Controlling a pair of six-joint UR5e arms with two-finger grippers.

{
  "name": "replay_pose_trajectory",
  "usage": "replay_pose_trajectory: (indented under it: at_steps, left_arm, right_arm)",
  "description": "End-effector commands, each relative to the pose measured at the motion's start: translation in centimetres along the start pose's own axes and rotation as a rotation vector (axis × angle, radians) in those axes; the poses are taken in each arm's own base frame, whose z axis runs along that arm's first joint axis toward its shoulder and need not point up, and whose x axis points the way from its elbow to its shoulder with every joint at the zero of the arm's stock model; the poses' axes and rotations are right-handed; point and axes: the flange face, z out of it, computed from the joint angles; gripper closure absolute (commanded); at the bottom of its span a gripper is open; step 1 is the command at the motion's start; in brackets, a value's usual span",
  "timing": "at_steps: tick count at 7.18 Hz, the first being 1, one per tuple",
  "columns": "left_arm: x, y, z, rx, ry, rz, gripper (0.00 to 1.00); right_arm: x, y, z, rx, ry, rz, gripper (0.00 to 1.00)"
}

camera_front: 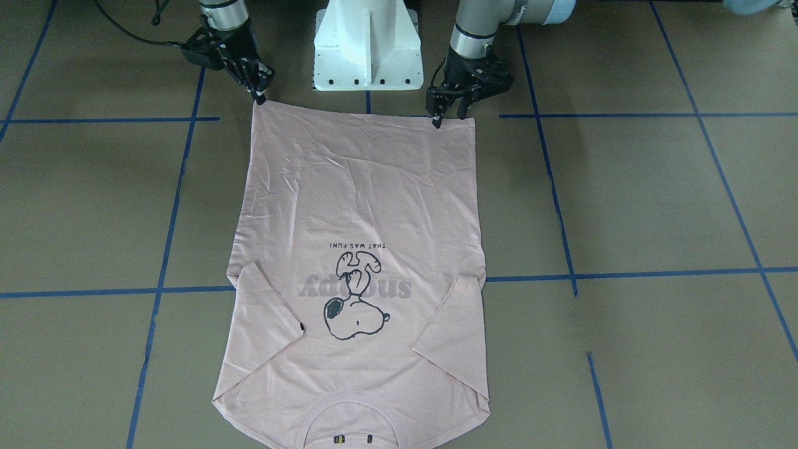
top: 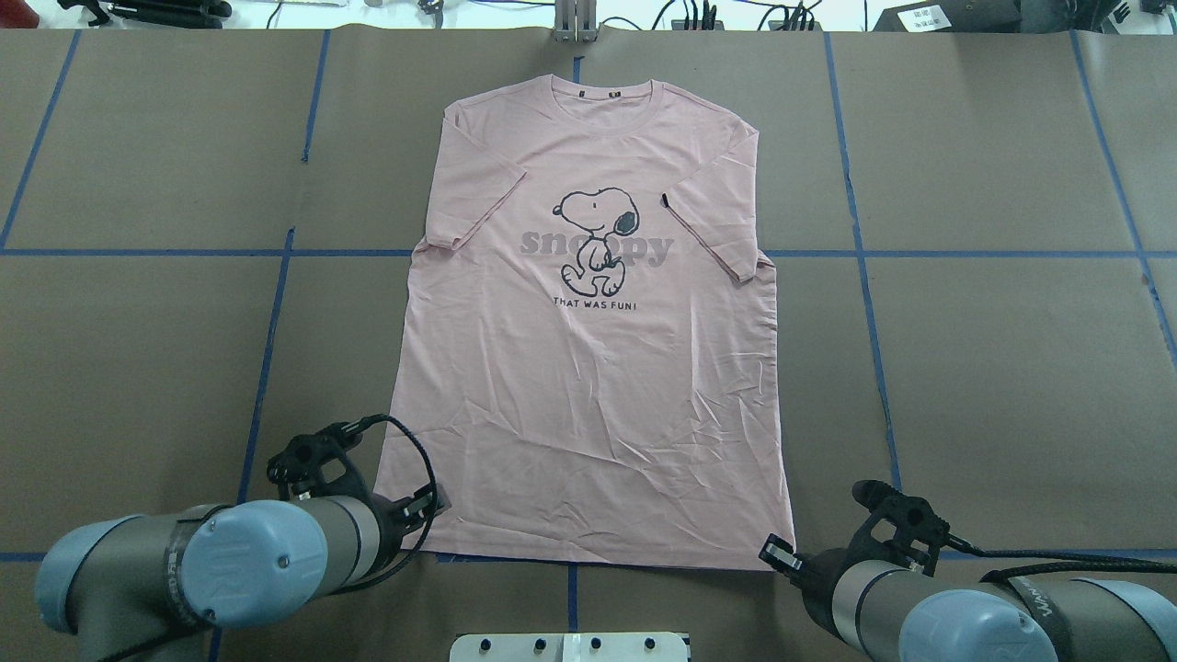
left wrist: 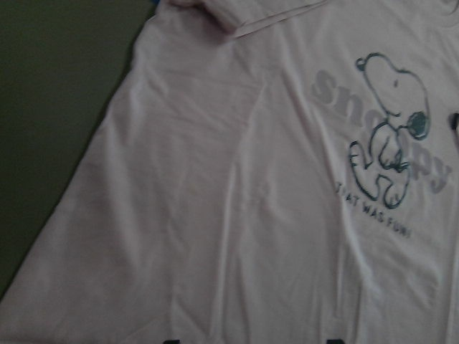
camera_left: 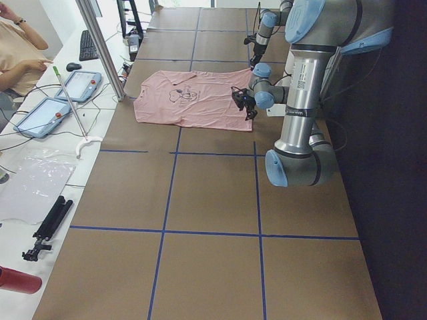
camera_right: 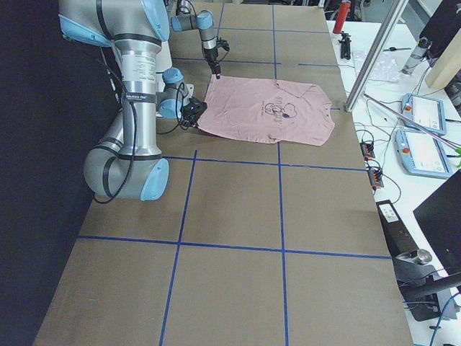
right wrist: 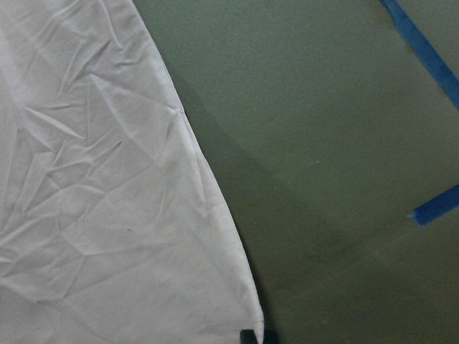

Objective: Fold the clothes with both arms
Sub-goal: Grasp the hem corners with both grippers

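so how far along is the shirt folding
Done: the T-shirt lies flat, print up, with both sleeves turned in over the chest. In hand: the right gripper looks pinched on one hem corner, while the left gripper is open, straddling the hem near the other corner. Left: the body has no fold yet, and the hem is at the grippers.

"How are the arms placed?"

"The left arm [top: 248, 561] and the right arm [top: 864, 588] both reach low, with their wrists bent downward."

"And the grippers?"

"The left gripper [camera_front: 449, 118] points straight down with its fingers parted. The right gripper [camera_front: 260, 96] is tilted, and its fingers are drawn together into one tip."
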Motion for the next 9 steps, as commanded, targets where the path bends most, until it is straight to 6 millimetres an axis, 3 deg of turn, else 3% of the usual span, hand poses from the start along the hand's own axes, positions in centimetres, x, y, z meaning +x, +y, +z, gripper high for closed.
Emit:
replay_pose_trajectory:
  at_steps: [1,4,6,9]
  left_arm:
    - [-3.4,2.1,1.6,-0.004,-0.070,-0.027,0.36]
    - [-2.9,2.0,0.8,-0.008,-0.051,-0.023,0.41]
    - [-1.7,0.0,-0.8,0.008,-0.012,-0.048,0.41]
    - [-1.9,-0.4,0.1,0.036,-0.021,-0.048,0.35]
  right_arm:
    - [-0.1,0.2,-0.1,-0.004,-0.003,-0.001,1.00]
    - [-0.2,0.3,-0.1,-0.006,-0.004,-0.001,1.00]
    - [-0.1,0.1,-0.1,-0.002,-0.003,-0.001,1.00]
    - [0.0,0.0,0.0,0.001,0.000,0.000,1.00]
